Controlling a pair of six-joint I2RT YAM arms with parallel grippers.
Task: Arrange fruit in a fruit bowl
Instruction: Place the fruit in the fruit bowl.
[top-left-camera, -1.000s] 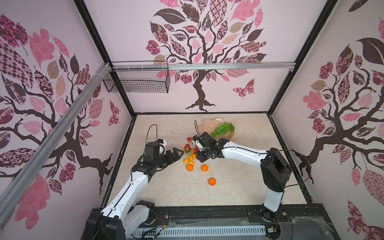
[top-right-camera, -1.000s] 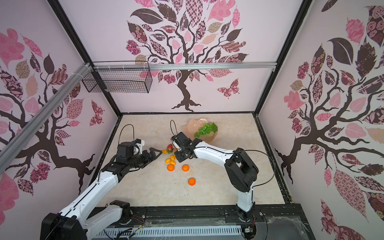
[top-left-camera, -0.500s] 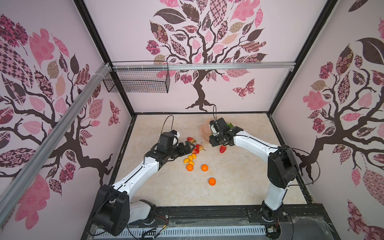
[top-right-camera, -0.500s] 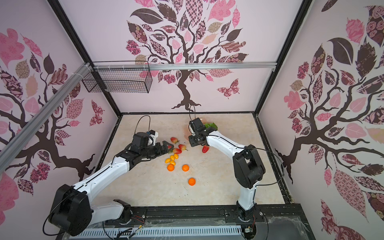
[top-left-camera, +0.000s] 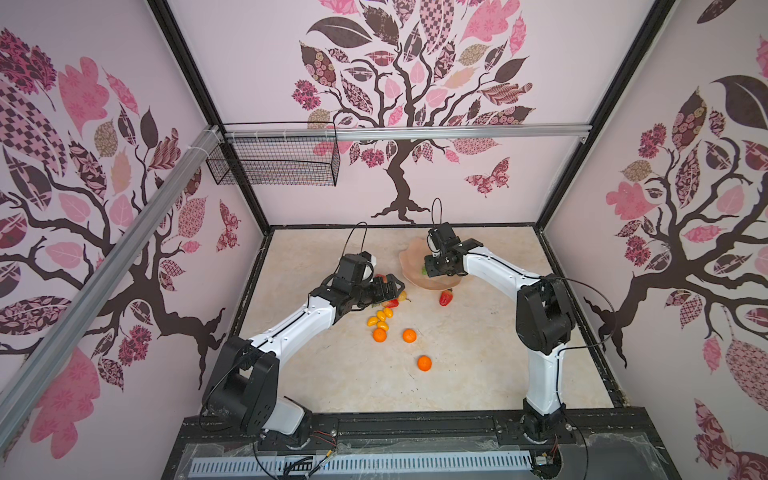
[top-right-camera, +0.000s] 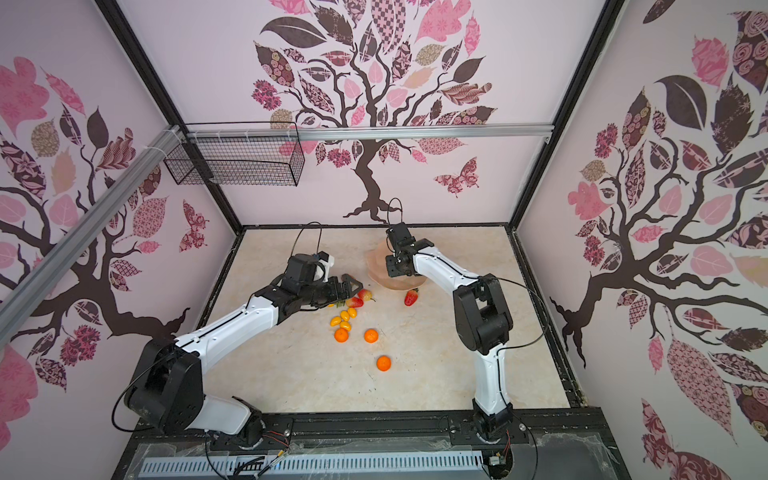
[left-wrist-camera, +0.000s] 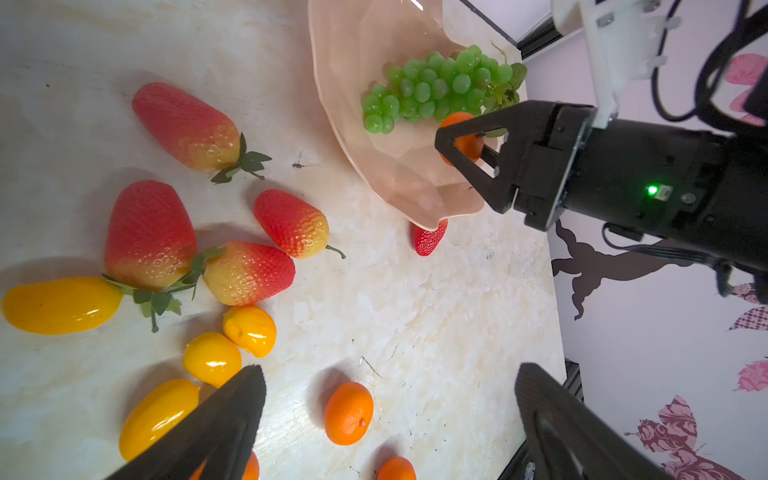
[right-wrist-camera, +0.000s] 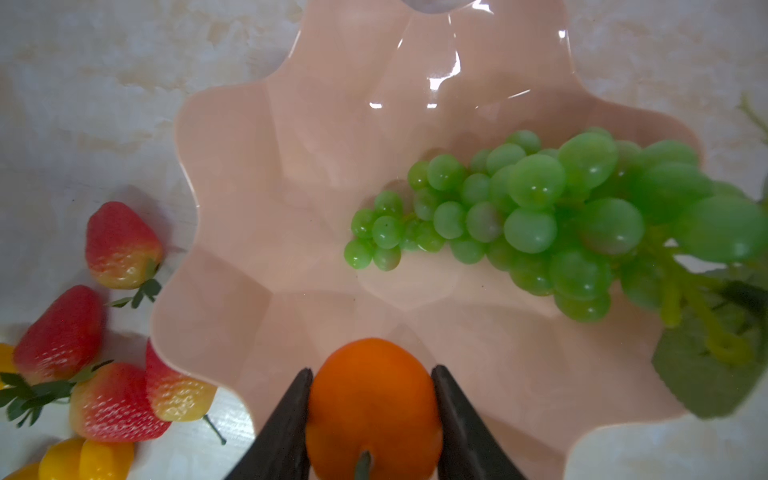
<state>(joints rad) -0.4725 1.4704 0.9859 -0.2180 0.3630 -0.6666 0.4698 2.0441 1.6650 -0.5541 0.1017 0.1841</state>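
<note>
Right now I am on the placing step. My right gripper (right-wrist-camera: 371, 374) is clamped on a tangerine (right-wrist-camera: 374, 407), one finger on each flank, and it hangs over the near part of the fruit bowl (right-wrist-camera: 291, 137), just inside the wavy rim. I cannot tell from the right wrist view how high the fruit sits above the dish floor. The grape bunch (right-wrist-camera: 519, 208) lies in the bowl off to one side, its leaf draped toward the rim, and the middle of the dish is bare.

My left gripper (left-wrist-camera: 390, 374) has its jaws spread wide and holds nothing. It hovers above the table (top-left-camera: 478, 353) over the loose fruit: a cluster of strawberries (left-wrist-camera: 249, 270), the yellow tomatoes (top-left-camera: 380, 318) beside them and three more tangerines (top-left-camera: 409, 335) nearer the base. One strawberry (top-left-camera: 445, 297) lies alone, just beside the bowl's rim.

By my reckoning most of the job is left, with only the grapes settled.

Next I need to bring the tangerine down low over the bare centre, clear of the grapes, and only then open the jaws. It is round and the dish is shallow, so a high release could send it rolling over the rim. After that I should lift straight up before swinging away.
</note>
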